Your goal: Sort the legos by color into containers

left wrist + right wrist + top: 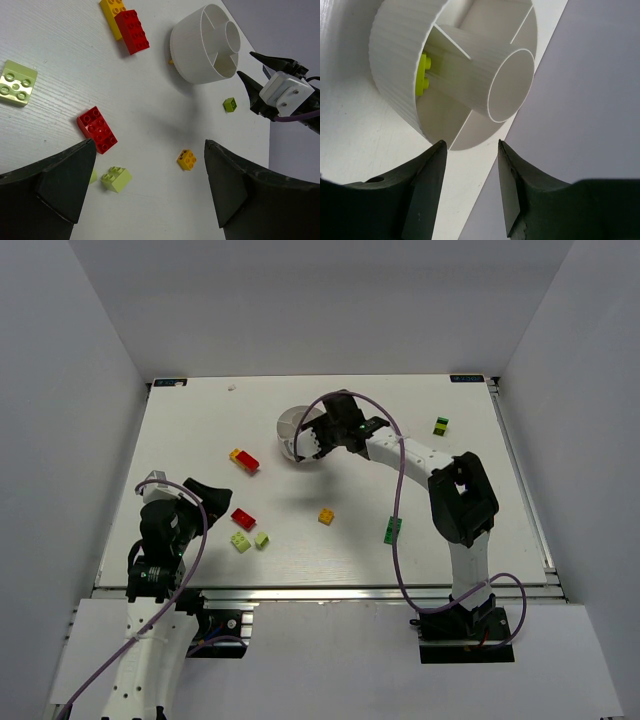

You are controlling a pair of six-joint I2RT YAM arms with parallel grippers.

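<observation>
I've got the right gripper (471, 145) at the white dish (390, 60), jaws partly apart, nothing between them. One lime brick (423, 75) sits in a wedge compartment, up against the outer wall. The left gripper (149, 145) hangs wide open and empty above the table (200, 420); below it I see a red brick (97, 129), an orange brick (186, 159) and a pale lime brick (116, 178) lying loose. A green brick (393, 530) lies beside the right arm.

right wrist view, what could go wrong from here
1. The right fingers hang close to the dish rim; pulling away could clip and shove it, perhaps jolting the lime brick inside.
2. The red brick touches the yellow brick; a grasp might lift both colours.
</observation>
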